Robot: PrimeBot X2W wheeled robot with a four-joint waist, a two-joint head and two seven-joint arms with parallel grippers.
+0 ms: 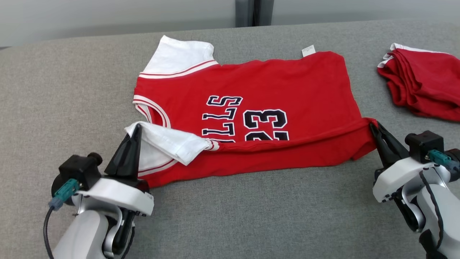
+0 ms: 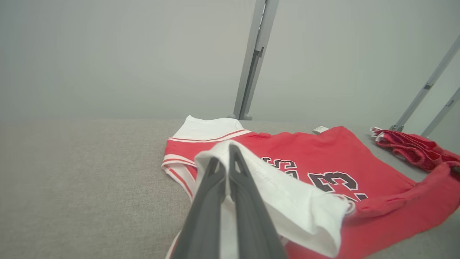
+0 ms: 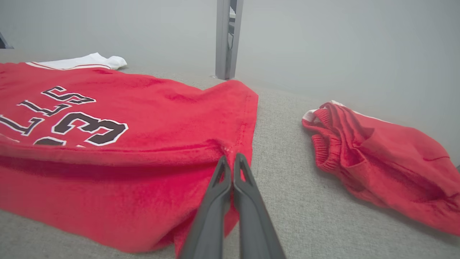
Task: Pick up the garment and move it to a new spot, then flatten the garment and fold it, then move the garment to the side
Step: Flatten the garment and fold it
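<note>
A grey cloth-covered tabletop [image 1: 230, 216] is stretching across most of the head view, from the lower edge up to the pale wall at the top. The garment [image 1: 287, 82], a red jersey with white sleeves, dark lettering and the number 23, is lying across the middle of the frame, neck to the left and hem to the right. Its near long edge is being held up off the tabletop and is curling over toward the lettering. At the right edge of the frame, well apart from it, a second red cloth [image 1: 424, 86] is sitting in a folded heap. At lower left the left pincer [image 1: 138, 126] is gripping the near white sleeve [image 1: 172, 144], jaws closed on the cloth. At mid right the right pincer [image 1: 372, 125] is clamping shut on the near hem corner. A small white label [image 1: 308, 50] is sticking out at the far hem edge, upper right of centre.
</note>
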